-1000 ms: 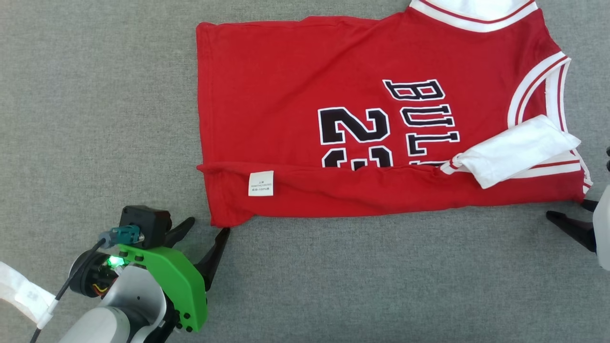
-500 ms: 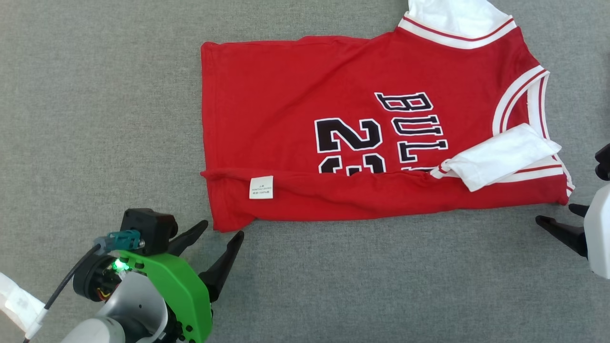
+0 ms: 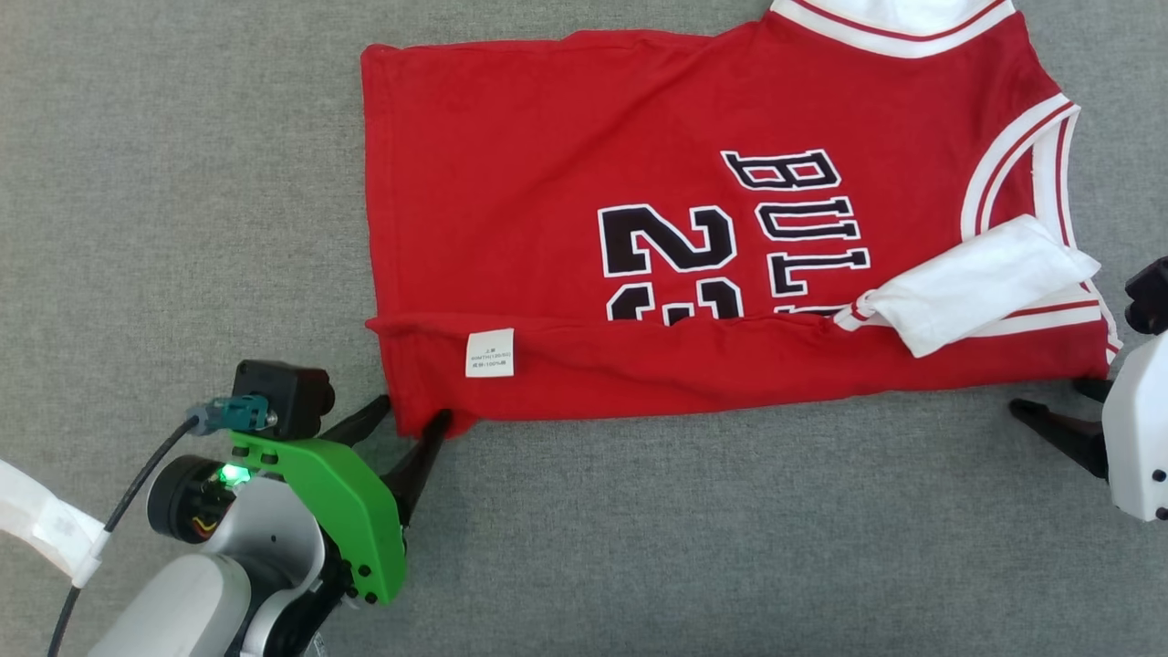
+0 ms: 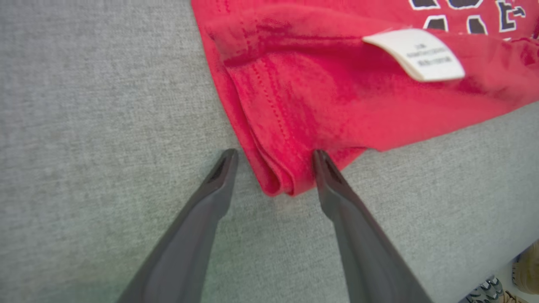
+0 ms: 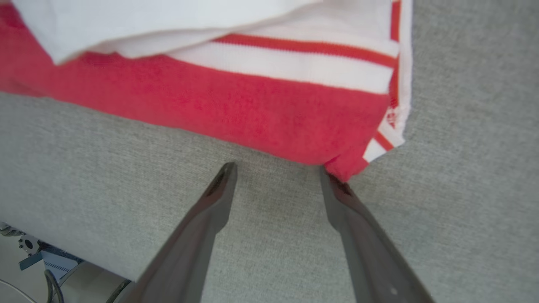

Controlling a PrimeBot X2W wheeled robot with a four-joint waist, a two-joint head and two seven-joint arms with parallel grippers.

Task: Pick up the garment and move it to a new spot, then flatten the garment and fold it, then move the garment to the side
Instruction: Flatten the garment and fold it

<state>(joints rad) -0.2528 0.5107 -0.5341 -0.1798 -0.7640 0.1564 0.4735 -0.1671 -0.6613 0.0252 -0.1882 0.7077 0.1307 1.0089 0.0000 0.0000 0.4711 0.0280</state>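
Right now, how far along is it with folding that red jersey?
Done, it seems: the red jersey lies spread on the grey surface with its near long edge folded over, care label showing. In hand: the left end effector, open, straddles the hem corner, and the right end effector, open, sits at the shoulder corner, neither gripping yet. To do: further folds, then moving it aside.

The head camera looks almost straight down from high above the grey mat, the red jersey spread from 8 through 12 to 3 o'clock. The left wrist camera sits low and close behind the left gripper, facing the hem corner that the head view holds at 8 o'clock. The right wrist camera, equally near, faces the striped corner at the head view's 3 o'clock.
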